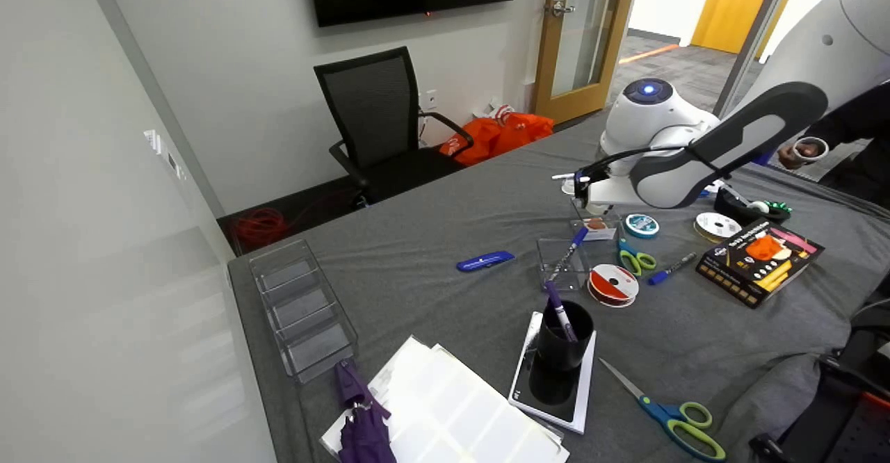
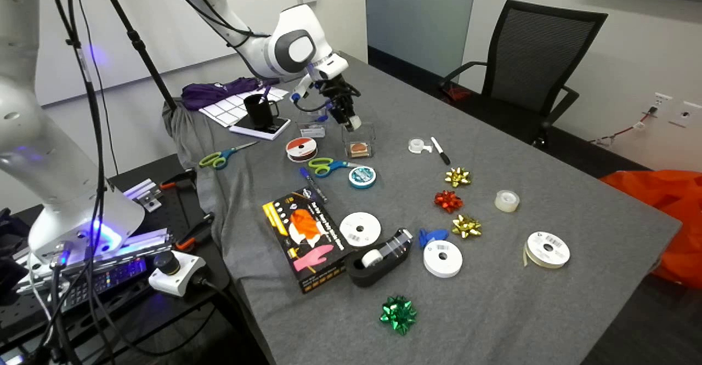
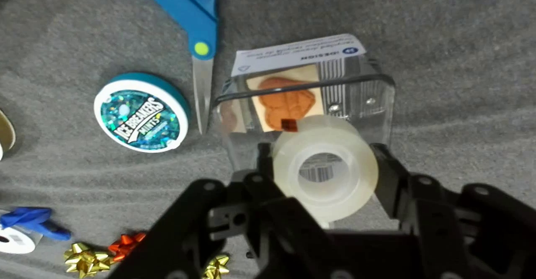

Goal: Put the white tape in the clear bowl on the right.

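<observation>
The white tape (image 3: pixel 360 166) is a translucent roll held between the two black fingers of my gripper (image 3: pixel 322 151) in the wrist view. The tape also shows at the fingertips in an exterior view (image 2: pixel 355 122). The clear bowl (image 3: pixel 356 103) is a square see-through bin under the tape, with a paper label and an orange-faced stamp (image 3: pixel 289 99) in it. The tape is above the bowl and hides part of it. The bowl also shows in both exterior views (image 1: pixel 606 231) (image 2: pixel 368 148). A similar clear bin (image 1: pixel 553 279) with a blue marker stands beside it.
A mint tin (image 3: pixel 142 113) and scissors (image 3: pixel 203 32) lie close to the bowl. A red ribbon spool (image 2: pixel 301 148), a black mug (image 2: pixel 260 110) and a glove box (image 2: pixel 307 233) are on the table. Another tape roll (image 2: pixel 417 145) and a marker (image 2: pixel 440 150) lie nearby.
</observation>
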`<state>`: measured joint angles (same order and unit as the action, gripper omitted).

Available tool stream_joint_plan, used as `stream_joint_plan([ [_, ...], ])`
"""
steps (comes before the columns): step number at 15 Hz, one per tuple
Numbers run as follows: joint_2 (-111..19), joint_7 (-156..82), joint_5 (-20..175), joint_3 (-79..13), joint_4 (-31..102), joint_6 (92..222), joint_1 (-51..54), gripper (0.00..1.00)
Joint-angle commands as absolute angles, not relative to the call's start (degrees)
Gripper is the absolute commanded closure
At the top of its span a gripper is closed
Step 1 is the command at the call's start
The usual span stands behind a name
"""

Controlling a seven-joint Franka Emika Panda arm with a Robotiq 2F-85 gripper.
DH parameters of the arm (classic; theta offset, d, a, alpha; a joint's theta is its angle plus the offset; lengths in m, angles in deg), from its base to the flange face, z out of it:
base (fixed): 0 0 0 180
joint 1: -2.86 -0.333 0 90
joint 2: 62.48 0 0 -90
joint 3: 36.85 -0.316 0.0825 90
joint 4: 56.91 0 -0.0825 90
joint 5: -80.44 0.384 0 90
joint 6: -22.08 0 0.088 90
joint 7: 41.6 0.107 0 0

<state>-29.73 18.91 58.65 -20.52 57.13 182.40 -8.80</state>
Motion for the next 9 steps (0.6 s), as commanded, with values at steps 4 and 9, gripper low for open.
stream_joint_plan([
  [4, -23.7, 21.5, 61.2, -16.1, 50.8, 181.7, -13.5, 0.67],
  [9, -23.4, 22.2, 61.2, -14.3, 50.6, 180.7, -15.2, 0.0],
])
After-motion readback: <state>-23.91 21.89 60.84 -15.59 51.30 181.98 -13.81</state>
